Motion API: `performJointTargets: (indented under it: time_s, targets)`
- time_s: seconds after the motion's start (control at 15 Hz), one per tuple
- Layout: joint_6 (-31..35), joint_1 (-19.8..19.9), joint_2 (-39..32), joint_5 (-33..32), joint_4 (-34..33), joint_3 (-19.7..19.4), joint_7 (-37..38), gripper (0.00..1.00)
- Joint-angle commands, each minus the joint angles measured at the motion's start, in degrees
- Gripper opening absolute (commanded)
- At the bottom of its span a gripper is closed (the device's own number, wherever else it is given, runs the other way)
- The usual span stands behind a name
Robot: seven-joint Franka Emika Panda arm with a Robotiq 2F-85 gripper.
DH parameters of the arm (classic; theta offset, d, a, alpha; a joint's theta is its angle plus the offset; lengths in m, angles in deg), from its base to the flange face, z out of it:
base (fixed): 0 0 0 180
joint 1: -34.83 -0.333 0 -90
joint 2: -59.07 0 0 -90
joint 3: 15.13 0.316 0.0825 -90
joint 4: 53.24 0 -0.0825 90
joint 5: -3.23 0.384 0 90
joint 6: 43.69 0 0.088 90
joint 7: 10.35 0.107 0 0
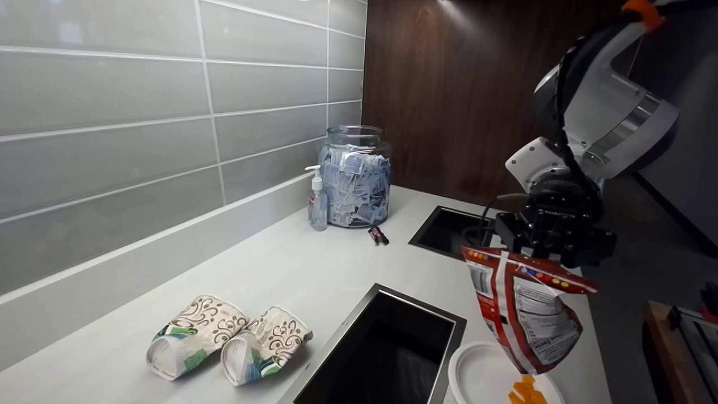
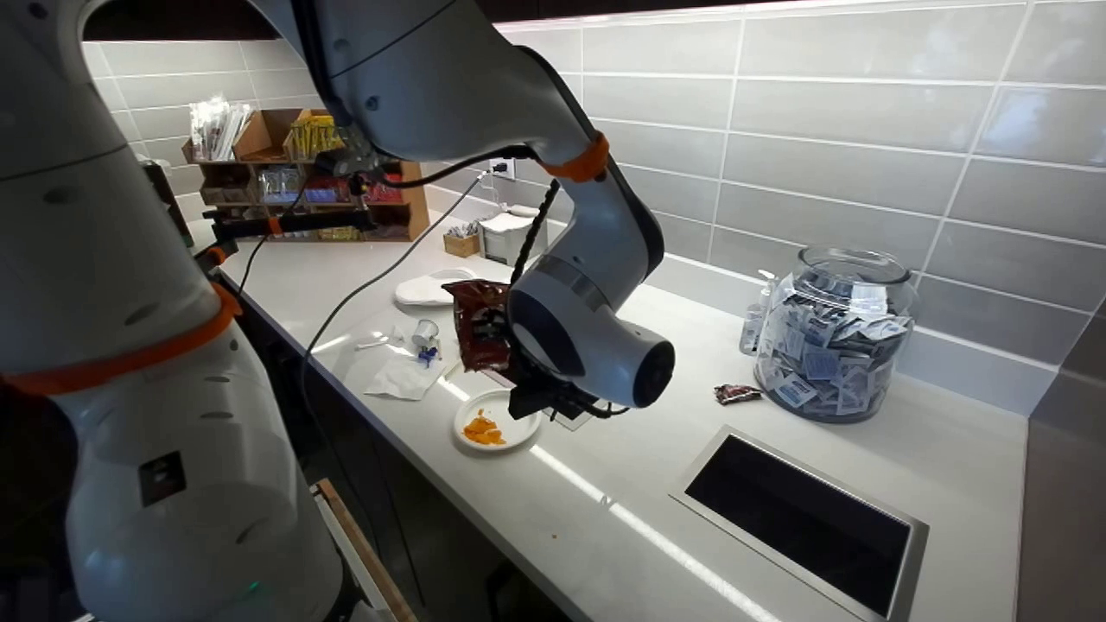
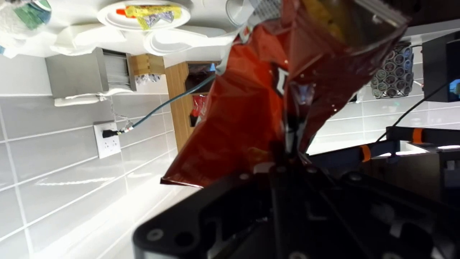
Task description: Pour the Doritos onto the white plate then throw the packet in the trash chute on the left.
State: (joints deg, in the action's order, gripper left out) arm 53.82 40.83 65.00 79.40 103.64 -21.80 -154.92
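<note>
The red Doritos packet [image 1: 527, 314] hangs from my gripper, its lower end above the white plate [image 1: 468, 370]. It also shows in an exterior view [image 2: 475, 324] and the wrist view [image 3: 251, 97]. Orange chips [image 1: 525, 391] lie on the plate; an exterior view also shows the plate [image 2: 521, 430] and chips [image 2: 484, 429]. My gripper [image 3: 287, 158] is shut on the packet's edge; its fingertips are partly hidden by the packet. How much remains inside cannot be told. Black rectangular chute openings with metal frames sit in the counter, a near one [image 1: 387, 348] and a far one [image 1: 449, 230].
A glass jar of sachets [image 1: 356, 185] and a sanitiser bottle [image 1: 318, 207] stand by the wall. Two paper cups [image 1: 196, 334] lie on the counter. A small wrapper [image 2: 737, 394] lies by the jar. A napkin [image 2: 404, 377] and a small cup [image 2: 425, 332] lie beyond the plate.
</note>
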Motion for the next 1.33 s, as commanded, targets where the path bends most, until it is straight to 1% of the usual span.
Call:
performJointTargets:
  time_s: [0.0,0.07,0.27,0.33,0.4,0.47,0.53,0.67,0.73,0.87,0.93,1.0,1.07,1.2,1.27]
  targets:
    - [-6.9,1.7,-2.8,-0.5,-0.9,-1.7,-5.7,0.0]
    - [-8.5,1.9,-3.3,-0.8,-1.1,-2.0,-6.8,0.0]
    - [-4.5,2.0,-3.0,-1.3,-0.8,-1.4,-5.3,0.0]
    - [-6.1,2.1,-3.5,-1.7,-1.1,-1.6,-6.4,0.0]
    - [-3.7,1.9,-3.1,-1.0,-0.8,-1.3,-5.6,0.0]
    - [-5.8,2.0,-3.7,-1.8,-1.2,-1.5,-6.7,0.0]
    - [-0.8,1.7,-2.7,-0.5,-0.4,-0.9,-4.0,0.0]
    - [-9.7,2.6,-4.5,-3.5,-1.7,-2.3,-10.0,0.0]
    - [-7.6,2.5,-4.2,-3.1,-1.3,-2.1,-8.7,0.0]
    - [-7.6,2.4,-4.5,-3.4,-1.5,-2.0,-8.8,0.0]
    - [-4.2,2.1,-4.0,-2.7,-1.1,-1.5,-7.3,0.0]
    - [1.7,1.6,-3.0,-1.6,-0.3,-0.8,-4.5,0.0]
    - [3.6,1.4,-3.0,-1.6,-0.4,-0.4,-3.8,0.0]
    - [0.7,1.5,-3.4,-3.0,-1.0,-0.6,-5.3,0.0]
    - [1.1,1.4,-3.2,-2.9,-0.9,-0.4,-4.9,0.0]
